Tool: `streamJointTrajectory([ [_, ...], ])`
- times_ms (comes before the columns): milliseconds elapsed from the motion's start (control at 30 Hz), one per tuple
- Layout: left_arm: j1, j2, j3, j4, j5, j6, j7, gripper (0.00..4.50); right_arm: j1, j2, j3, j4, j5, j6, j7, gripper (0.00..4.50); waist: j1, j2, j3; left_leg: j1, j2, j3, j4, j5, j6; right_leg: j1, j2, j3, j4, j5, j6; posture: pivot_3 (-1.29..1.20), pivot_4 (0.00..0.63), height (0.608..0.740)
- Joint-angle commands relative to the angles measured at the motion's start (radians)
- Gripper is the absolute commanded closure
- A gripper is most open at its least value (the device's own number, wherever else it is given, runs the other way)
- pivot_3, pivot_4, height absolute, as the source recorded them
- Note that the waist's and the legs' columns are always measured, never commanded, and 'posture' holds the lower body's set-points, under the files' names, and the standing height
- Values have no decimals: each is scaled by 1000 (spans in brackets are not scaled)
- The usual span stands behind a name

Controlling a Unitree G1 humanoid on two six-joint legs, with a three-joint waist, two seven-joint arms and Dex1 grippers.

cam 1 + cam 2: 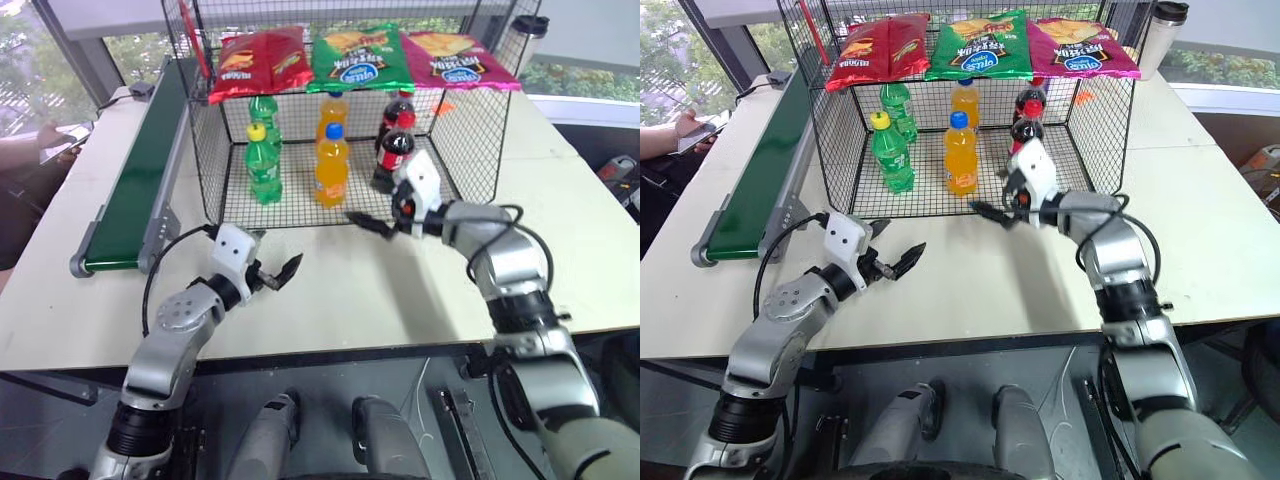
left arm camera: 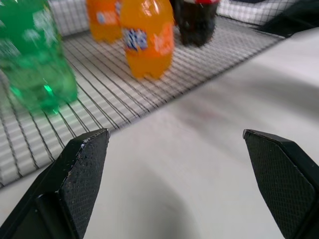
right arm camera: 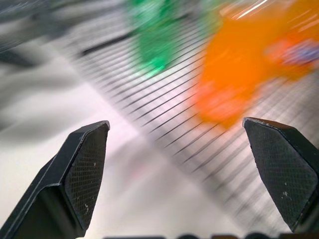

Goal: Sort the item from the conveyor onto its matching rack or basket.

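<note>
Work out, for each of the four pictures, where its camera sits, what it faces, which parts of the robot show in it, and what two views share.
Left eye view: on the head, looking down over the table at the wire cage and conveyor; both arms show, with the left gripper and right gripper open.
Right eye view: beside it, same scene, same arms.
Left wrist view: on the left wrist, low over the table, facing the cage floor; its own two fingers show.
Right wrist view: on the right wrist, facing the cage; its fingers show.
Shared: both wrist views catch the front orange soda bottle and a green bottle.

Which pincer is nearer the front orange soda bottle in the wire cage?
Right. The right pincer, open, sits just outside the wire cage front, close beside the front orange soda bottle. The left pincer, open, hangs farther back over the table.
</note>
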Motion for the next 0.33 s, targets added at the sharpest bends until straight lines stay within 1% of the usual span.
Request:
streamJointTrajectory([
  [33, 13, 8, 16, -39, -22, -3, -13, 0, 45, -12, 13, -140, 44, 50, 16, 59, 0, 0, 0, 0, 0, 0, 0, 0, 0, 0, 0, 0, 0, 0, 0, 0, 150, 739],
  [167, 35, 3, 10, -9, -24, -5, -13, 0, 123, -3, 28, -136, 39, 51, 3, 59, 3, 0, -1, 0, 0, 0, 1, 0, 0, 1, -1, -1, -1, -1, 0, 0, 150, 739],
  [333, 39, 9, 17, -2, -17, -3, -6, 0, 129, 15, 29, -123, 44, 44, -16, 59, 4, 0, -1, 0, -1, 0, 1, 0, 0, 1, -2, -1, -1, 0, 0, 0, 150, 739],
])
